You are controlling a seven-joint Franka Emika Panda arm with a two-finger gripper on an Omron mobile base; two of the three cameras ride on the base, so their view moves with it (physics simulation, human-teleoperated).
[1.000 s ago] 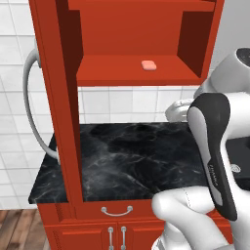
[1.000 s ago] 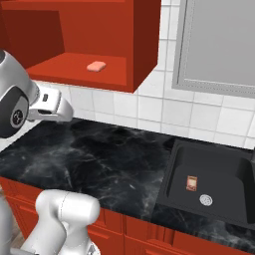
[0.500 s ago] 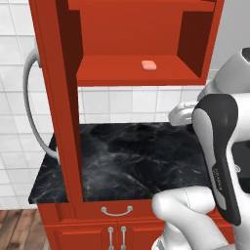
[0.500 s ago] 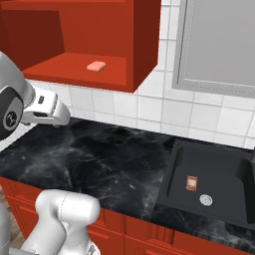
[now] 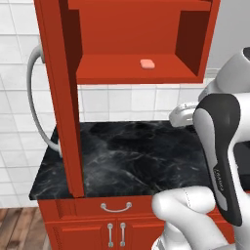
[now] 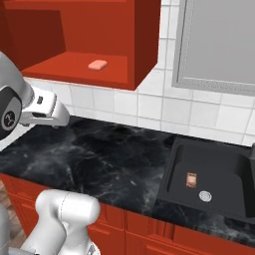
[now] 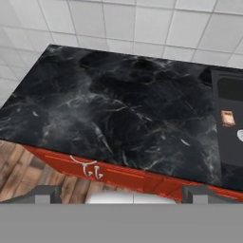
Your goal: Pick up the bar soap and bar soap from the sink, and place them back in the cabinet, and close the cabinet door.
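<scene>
The salmon-pink bar soap (image 5: 147, 64) (image 6: 97, 65) lies on the shelf of the open red cabinet (image 5: 190, 44) (image 6: 144, 45). In the left basin of the black sink (image 6: 169, 172) (image 7: 217, 97) lies the brown bar soap (image 6: 191, 179) (image 7: 228, 118), beside the round drain (image 6: 204, 196). The cabinet door (image 5: 63, 97) stands swung open, edge-on, with its curved silver handle (image 5: 35, 102) facing left. My gripper (image 7: 122, 195) is open and empty. It hangs above the black marble counter, left of the sink and apart from both soaps.
The black marble counter (image 5: 127, 156) (image 6: 99, 159) (image 7: 109, 104) runs from under the cabinet to the sink. A pale grey wall cabinet (image 6: 219, 40) hangs above the sink. Red drawer fronts (image 5: 116, 207) sit below the counter edge. My own arm (image 5: 222, 161) blocks the right side of the left base view.
The hand has drifted slightly lower and back toward the arm. Both soaps and the door have stayed where they were.
</scene>
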